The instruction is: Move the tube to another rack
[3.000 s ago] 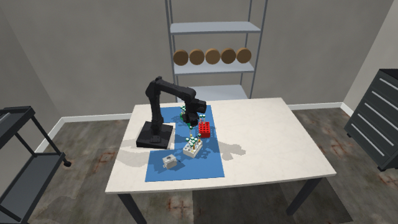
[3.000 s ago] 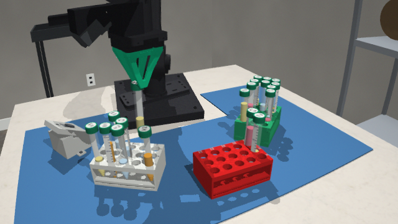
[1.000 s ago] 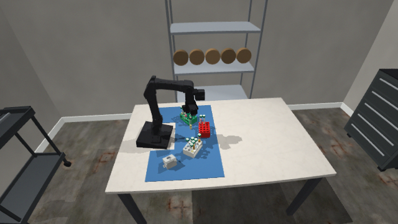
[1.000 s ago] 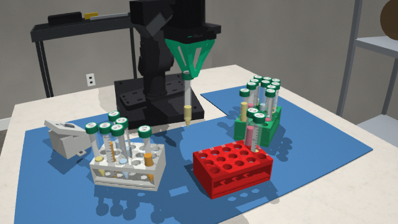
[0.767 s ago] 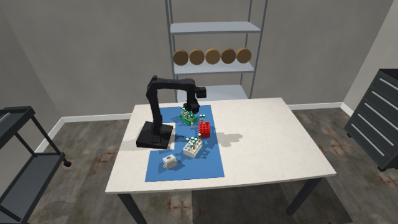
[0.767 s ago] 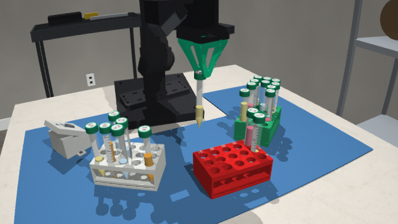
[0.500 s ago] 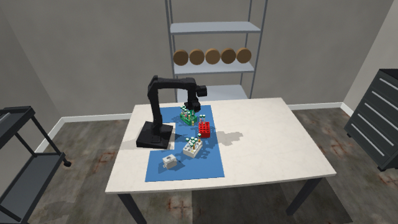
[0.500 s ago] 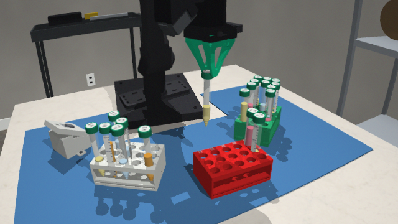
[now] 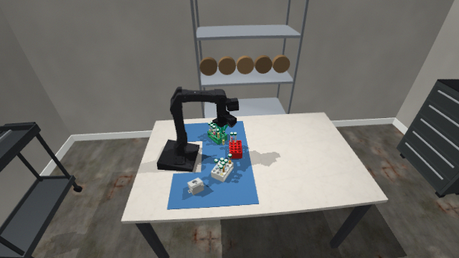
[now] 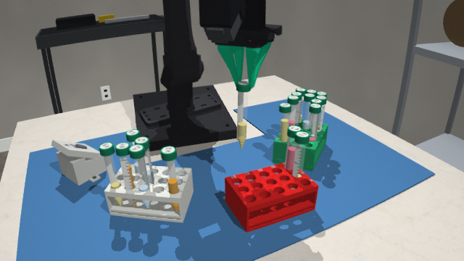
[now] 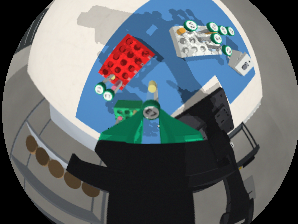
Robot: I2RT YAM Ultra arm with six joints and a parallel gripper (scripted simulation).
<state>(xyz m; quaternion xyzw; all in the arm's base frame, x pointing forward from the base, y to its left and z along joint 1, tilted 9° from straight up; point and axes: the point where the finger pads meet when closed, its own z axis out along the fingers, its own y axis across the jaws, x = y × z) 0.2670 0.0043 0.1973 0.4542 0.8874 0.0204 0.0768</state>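
My gripper is shut on the green cap of a 15 mL tube with yellow liquid in its tip. The tube hangs upright in the air above the blue mat, between the arm's base and the green rack RA. The green rack holds several green-capped tubes. The white rack RB stands at the left front with several tubes in it. In the wrist view the held tube's cap sits between the green fingers, with the white rack far ahead. In the top view the gripper is beside the green rack.
The red rack QR stands in front of the green rack with two tubes at its far right corner. The grey DONE button box sits left of the white rack. The arm's black base is behind the held tube.
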